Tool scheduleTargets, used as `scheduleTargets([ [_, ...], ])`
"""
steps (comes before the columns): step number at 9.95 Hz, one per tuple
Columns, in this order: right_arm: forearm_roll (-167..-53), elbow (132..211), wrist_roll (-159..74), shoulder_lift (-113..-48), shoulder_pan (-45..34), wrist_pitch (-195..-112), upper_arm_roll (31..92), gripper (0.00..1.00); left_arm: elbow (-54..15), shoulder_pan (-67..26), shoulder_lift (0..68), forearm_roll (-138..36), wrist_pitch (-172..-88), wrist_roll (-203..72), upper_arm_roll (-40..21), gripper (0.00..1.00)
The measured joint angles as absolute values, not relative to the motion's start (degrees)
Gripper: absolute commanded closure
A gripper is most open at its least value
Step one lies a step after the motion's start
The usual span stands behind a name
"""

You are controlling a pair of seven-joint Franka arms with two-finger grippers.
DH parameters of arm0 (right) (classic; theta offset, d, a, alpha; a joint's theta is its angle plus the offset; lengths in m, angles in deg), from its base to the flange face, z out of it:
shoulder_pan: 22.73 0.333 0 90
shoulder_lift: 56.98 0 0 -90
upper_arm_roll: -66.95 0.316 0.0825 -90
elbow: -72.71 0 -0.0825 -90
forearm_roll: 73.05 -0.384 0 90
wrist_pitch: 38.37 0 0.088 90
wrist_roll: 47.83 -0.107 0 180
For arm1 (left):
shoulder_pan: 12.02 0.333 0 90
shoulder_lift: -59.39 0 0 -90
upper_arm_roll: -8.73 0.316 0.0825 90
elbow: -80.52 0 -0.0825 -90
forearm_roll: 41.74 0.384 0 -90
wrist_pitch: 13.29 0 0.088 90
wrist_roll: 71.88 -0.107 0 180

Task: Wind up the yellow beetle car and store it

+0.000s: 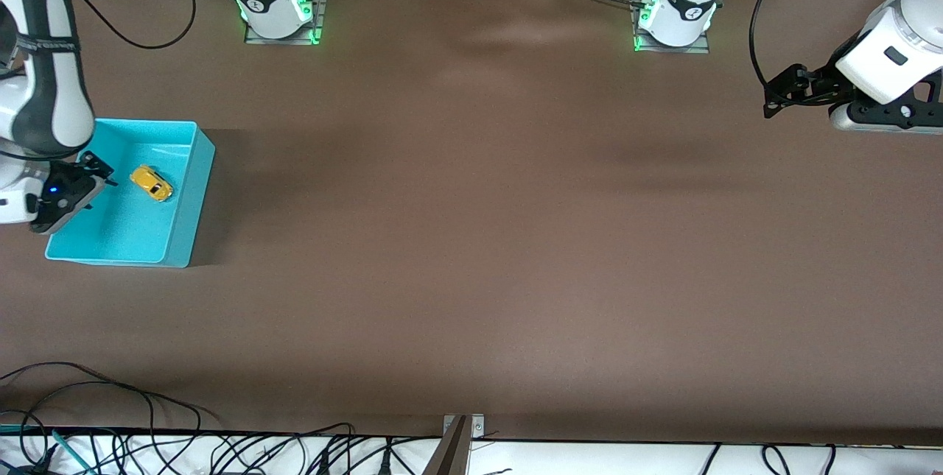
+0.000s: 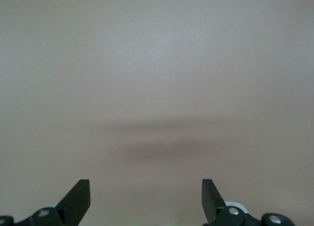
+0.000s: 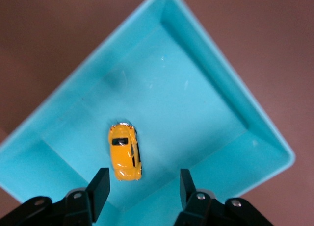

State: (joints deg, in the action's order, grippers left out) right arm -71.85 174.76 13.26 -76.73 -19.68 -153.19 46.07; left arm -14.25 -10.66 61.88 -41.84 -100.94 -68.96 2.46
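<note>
Right gripper point(image 3: 142, 187) parted over yellow beetle car point(image 3: 125, 152) — seemingly released.

Brown desk point(image 1: 471, 239), matte surface, soft shadows across middle. Turquoise bin point(image 1: 188, 202) directly on desk at right arm's end, under right hand point(image 1: 99, 171). Bin open-topped, rectangular, sits flat. Two arm bases bolted on plates at desk edge farthest from front camera: right base point(image 1: 278, 7), left base point(image 1: 674, 15). Under left hand point(image 2: 146, 196), bare desk only. Black cables along desk edge nearest front camera.
</note>
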Motion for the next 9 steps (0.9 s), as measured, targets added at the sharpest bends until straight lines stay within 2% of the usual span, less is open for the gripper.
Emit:
scheduleTargets([
  [1, -71.96, 170.67, 5.98, -76.58, -17.79, -148.59, 46.22, 0.33, -14.25, -10.65, 61.88, -41.84, -100.88, -68.96, 2.48, 0.0],
  [2, -72.5, 167.29, -1.48, -76.57, -16.03, -145.01, 46.34, 0.19, -14.25, -10.65, 61.88, -41.84, -100.87, -68.96, 2.48, 0.0],
  [3, -73.94, 164.96, -8.96, -76.6, -14.77, -143.14, 46.42, 0.09, -14.24, -10.65, 61.88, -41.84, -100.84, -68.95, 2.48, 0.0],
  [6, -78.19, 160.1, -21.76, -76.8, -12.96, -142.32, 46.47, 0.08, -14.24, -10.64, 61.88, -41.84, -100.78, -68.95, 2.49, 0.0],
  [8, -80.47, 156.68, -25.29, -76.81, -12.39, -138.75, 46.47, 0.08, -14.24, -10.63, 61.88, -41.84, -100.76, -68.95, 2.51, 0.0],
  [9, -80.7, 154.36, -27.16, -76.76, -12.15, -135.88, 46.46, 0.0, -14.24, -10.63, 61.88, -41.84, -100.76, -68.95, 2.52, 0.0],
])
